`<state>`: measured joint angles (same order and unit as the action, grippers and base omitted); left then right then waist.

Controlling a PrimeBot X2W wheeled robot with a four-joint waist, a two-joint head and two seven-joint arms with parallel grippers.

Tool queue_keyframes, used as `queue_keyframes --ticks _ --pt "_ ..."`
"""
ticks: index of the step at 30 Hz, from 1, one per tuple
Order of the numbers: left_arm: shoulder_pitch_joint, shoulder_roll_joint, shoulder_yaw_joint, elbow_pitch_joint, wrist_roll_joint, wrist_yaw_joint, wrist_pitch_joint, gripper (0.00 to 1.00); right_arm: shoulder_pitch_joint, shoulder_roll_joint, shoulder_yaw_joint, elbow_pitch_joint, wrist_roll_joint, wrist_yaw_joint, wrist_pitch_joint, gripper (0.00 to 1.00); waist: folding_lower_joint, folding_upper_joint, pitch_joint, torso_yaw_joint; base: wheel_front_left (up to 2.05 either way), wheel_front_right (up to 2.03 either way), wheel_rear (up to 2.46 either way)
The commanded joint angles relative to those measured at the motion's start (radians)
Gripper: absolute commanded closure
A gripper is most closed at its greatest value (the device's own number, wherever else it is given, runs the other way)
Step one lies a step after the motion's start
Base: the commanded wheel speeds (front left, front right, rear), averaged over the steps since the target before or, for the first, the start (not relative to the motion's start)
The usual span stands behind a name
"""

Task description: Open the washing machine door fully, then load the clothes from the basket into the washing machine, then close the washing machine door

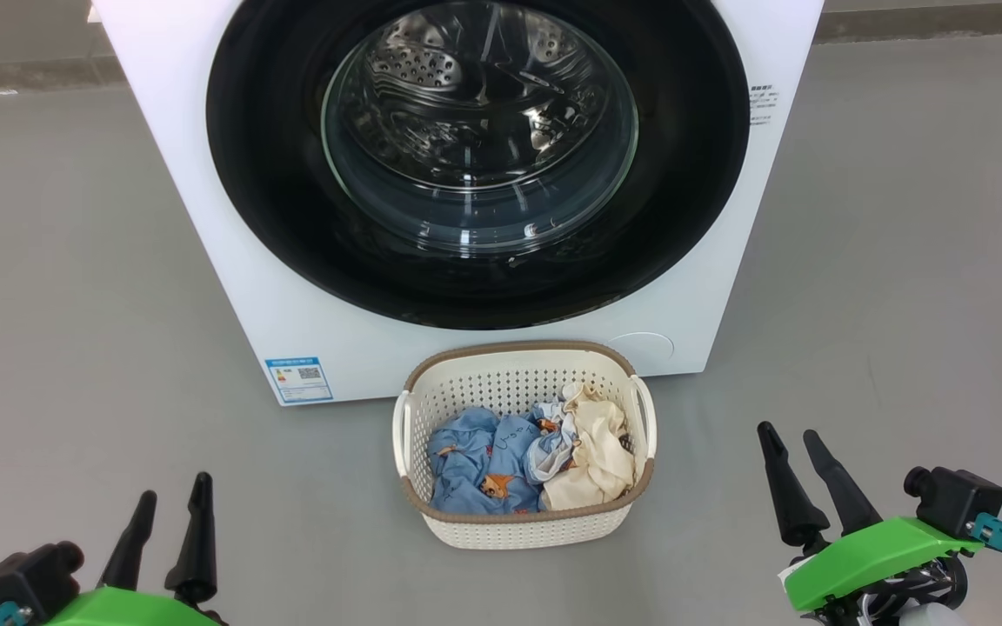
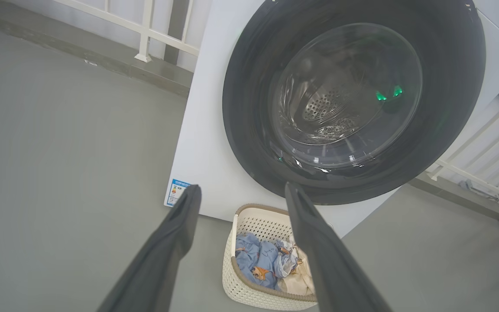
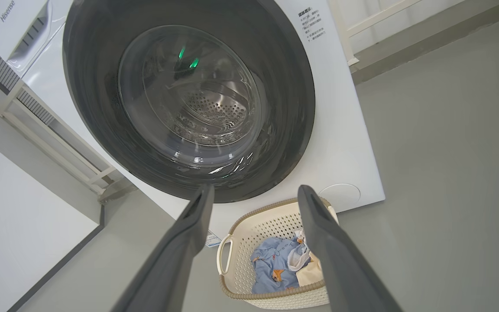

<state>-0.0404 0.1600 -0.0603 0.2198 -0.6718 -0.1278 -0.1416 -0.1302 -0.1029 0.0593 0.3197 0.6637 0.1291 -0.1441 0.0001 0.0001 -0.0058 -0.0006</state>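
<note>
Floor (image 1: 75, 304): smooth matt grey, no worktop in use. One washing machine (image 1: 336, 348): white flat-sided box standing on the floor. One door (image 1: 262, 148): round, glossy black, nearly as wide as the machine front, lying shut against it. At its centre is one bulging clear glass window (image 1: 479, 130); the perforated steel drum shows through it. One basket (image 1: 501, 382): cream plastic, rectangular with rounded corners, perforated walls, brown woven-look rim, two white side handles; it sits on the floor just in front of the machine, below the door. Clothes (image 1: 484, 461) inside the basket, soft and crumpled: one light blue piece with orange prints, one cream-yellow piece, one pale grey-white scrap between them. Two hands, each with two long, dark, tapered fingers: left hand (image 1: 174, 487) and right hand (image 1: 788, 430) both spread wide, holding nothing, well apart from the basket on either side. One small blue label (image 1: 298, 379) at the machine's lower corner.
</note>
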Motion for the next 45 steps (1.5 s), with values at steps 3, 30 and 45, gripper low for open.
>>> queue_keyframes --ticks 3,30,45 --pt "-0.03 0.029 0.024 -0.029 0.064 -0.002 -0.022 0.0 -0.056 -0.009 0.026 -0.015 -0.056 0.001 -0.02 0.0 0.0 -0.0001 0.0 -0.002 0.0 0.0 0.0" --pt "-0.03 0.026 0.08 -0.006 0.431 0.008 -0.101 0.0 -0.087 -0.003 -0.003 0.028 -0.405 0.001 -0.099 0.0 -0.0001 -0.0001 -0.016 -0.003 0.0 0.0 0.0" --pt "-0.024 0.012 0.12 0.012 0.515 0.022 -0.12 0.0 -0.084 0.017 -0.064 0.039 -0.527 0.002 -0.118 0.0 -0.0001 -0.0001 -0.024 -0.005 0.0 0.0 0.0"
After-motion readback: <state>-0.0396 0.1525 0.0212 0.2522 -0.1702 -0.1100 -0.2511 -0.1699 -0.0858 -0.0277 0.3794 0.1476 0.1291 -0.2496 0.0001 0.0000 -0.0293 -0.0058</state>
